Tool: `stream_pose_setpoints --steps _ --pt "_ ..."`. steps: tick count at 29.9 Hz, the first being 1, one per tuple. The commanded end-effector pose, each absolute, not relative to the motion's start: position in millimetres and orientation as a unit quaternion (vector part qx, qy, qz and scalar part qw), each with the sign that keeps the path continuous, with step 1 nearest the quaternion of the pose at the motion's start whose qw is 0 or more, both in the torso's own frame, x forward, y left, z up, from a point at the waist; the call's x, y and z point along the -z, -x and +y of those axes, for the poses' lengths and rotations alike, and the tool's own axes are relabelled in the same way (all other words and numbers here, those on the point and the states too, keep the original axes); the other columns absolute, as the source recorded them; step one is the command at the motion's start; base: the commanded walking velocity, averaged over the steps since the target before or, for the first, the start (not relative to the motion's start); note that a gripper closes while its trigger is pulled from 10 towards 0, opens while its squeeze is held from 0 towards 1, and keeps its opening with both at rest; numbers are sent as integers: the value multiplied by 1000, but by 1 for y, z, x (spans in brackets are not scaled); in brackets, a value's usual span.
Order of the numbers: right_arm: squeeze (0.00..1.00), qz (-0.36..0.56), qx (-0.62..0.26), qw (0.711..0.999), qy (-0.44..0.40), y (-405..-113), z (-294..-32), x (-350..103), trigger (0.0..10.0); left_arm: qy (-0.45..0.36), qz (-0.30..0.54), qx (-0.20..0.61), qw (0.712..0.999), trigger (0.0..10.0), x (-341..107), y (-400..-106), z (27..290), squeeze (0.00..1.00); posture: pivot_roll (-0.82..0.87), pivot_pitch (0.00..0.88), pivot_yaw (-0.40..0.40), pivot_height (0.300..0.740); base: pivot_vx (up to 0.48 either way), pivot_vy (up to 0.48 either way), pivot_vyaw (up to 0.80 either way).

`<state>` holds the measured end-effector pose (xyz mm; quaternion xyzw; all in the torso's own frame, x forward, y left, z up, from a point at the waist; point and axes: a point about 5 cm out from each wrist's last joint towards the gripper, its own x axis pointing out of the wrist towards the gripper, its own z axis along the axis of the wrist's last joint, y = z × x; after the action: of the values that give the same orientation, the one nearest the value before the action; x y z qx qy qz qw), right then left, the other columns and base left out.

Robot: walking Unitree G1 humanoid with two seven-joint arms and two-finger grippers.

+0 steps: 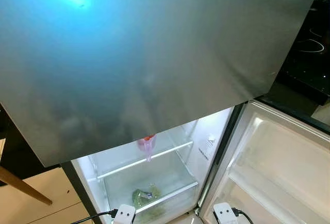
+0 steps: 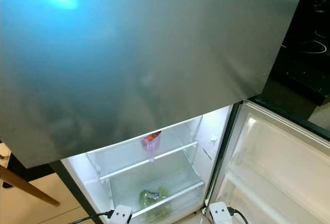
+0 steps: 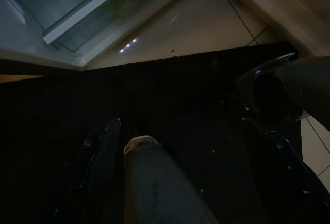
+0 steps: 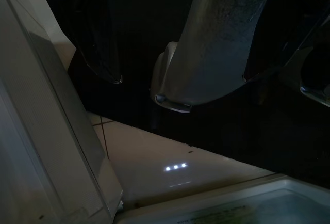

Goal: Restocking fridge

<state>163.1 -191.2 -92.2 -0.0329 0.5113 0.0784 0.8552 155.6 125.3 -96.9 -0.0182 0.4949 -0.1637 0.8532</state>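
Tiled floor (image 4: pixel 170 157) below open fridge (image 1: pixel 154 182)

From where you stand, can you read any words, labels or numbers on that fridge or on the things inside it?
No text here can be read.
Sticker on the fridge's inner right wall: dark print, too small and blurred to read.
Green bag in the bottom drawer: some coloured marking, not legible.
Pink cup on the shelf: no lettering that I can make out.
Steel upper door: plain, no brand or sign.
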Motion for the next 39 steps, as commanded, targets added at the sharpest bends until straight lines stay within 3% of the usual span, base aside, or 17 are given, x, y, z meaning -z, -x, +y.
stream_pose_setpoints --steps 1,39 --pt "0 517 -80 852 34 -160 -190 94 10000 17 504 164 848 10000 99 -151 125 0 -43 0 -34 740 0 0 0" --pt "0 516 -78 852 33 -160 -191 93 10000 19 503 163 848 10000 99 -152 124 0 -43 0 -34 740 0 0 0"
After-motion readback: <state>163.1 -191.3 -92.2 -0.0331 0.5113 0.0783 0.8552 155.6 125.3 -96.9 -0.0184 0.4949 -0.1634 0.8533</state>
